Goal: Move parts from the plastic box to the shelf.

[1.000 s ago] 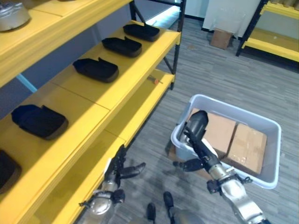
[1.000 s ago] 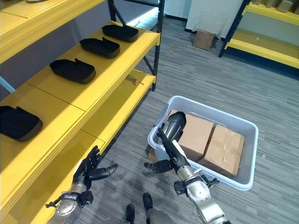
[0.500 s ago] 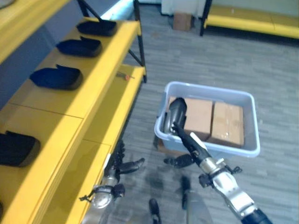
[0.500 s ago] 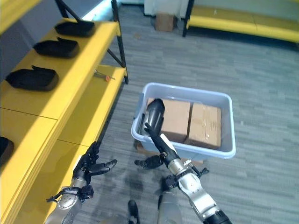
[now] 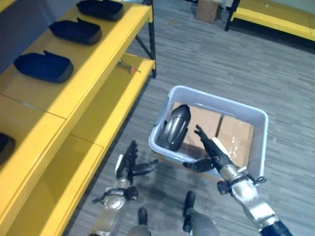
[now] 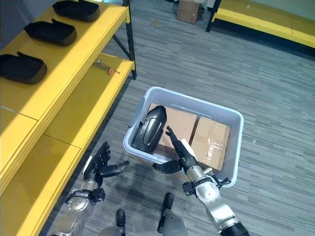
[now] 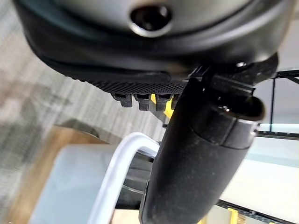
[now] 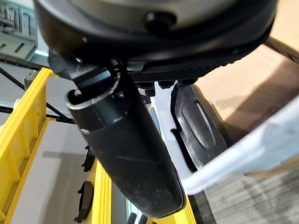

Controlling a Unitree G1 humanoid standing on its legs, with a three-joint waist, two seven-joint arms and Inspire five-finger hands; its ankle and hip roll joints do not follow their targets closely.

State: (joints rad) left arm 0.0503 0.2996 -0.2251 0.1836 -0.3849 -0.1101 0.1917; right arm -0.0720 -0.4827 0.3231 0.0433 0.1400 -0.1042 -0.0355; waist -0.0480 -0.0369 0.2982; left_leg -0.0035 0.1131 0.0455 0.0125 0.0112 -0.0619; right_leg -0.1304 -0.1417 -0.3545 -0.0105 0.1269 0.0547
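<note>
A pale blue plastic box (image 5: pixel 216 97) stands on a brown carton. One glossy black part (image 5: pixel 173 129) leans against its left inner wall, on top of brown cartons (image 5: pixel 236 140). My right hand (image 5: pixel 216 157) reaches over the box's near rim with straight fingers just right of that part, holding nothing. The right wrist view shows the part (image 8: pixel 196 123) past the thumb, inside the rim (image 8: pixel 243 149). My left hand (image 5: pixel 129 164) hovers open above the floor, left of the box. Four more black parts (image 5: pixel 43 67) lie in a row on the yellow shelf (image 5: pixel 93 73).
A lower yellow shelf board (image 5: pixel 113 105) carries a small screwdriver (image 5: pixel 125 65). Black shelf posts (image 5: pixel 152 44) stand at the rack's end. Another yellow rack (image 5: pixel 275 17) and a cardboard box (image 5: pixel 206 9) are across the grey floor.
The camera has swung, so the whole scene has shifted. The black part now leans inside the box, and my right hand's fingers lie beside it instead of over it. Left hand moved, still open.
</note>
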